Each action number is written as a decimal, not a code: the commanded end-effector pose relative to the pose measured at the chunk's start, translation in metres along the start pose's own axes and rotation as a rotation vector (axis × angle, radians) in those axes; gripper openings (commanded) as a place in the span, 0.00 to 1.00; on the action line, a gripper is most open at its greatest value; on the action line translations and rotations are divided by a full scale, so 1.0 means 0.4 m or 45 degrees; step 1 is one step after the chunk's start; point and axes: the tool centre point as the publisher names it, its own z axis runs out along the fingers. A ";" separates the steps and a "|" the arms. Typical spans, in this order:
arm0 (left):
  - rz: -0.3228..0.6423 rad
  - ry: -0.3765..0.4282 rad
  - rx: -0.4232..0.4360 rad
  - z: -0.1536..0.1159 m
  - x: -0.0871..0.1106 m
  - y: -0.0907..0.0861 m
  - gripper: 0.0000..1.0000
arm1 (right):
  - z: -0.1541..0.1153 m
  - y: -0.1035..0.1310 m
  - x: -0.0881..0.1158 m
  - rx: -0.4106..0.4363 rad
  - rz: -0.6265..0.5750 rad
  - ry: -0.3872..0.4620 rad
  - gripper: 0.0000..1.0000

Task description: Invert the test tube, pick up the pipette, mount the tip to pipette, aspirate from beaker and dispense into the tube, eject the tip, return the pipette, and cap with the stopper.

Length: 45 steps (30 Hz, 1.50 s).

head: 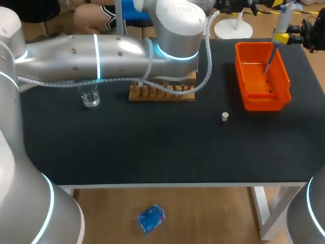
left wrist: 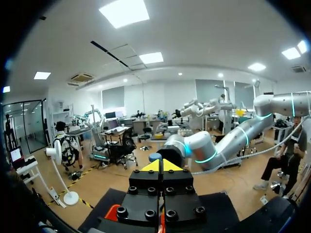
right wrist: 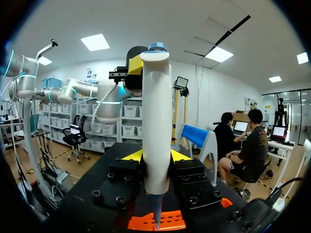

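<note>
Just black tabletop [head: 152, 147] with beaker [head: 91, 96], wooden rack, stopper [head: 225, 117], bin [head: 264, 104].

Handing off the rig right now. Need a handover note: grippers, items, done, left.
Right gripper: shut on the pipette, upright over the orange bin.
Left gripper: shut, empty, just behind the pipette's blue top.
Beaker, wooden rack and loose stopper are on the table; tube not visible.
Done: pipette picked up. Probably the eject step; dispensing unconfirmed.
Left: return pipette, cap tube.
</note>
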 end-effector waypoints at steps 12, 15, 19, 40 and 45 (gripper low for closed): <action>0.002 -0.006 0.212 0.006 0.002 0.008 0.00 | -0.002 -0.001 -0.004 0.000 0.000 0.006 0.00; 0.002 -0.006 0.212 0.006 0.002 0.008 0.00 | -0.002 -0.001 -0.004 0.000 0.000 0.006 0.00; 0.002 0.002 0.215 0.006 -0.001 0.010 0.00 | -0.002 -0.001 -0.004 0.000 0.000 0.006 0.00; -0.002 0.035 0.196 0.051 -0.046 0.029 0.00 | -0.002 -0.001 -0.004 0.000 0.000 0.006 0.00; -0.008 0.036 0.180 0.057 -0.050 0.035 0.00 | -0.002 -0.001 -0.004 0.000 0.000 0.006 0.00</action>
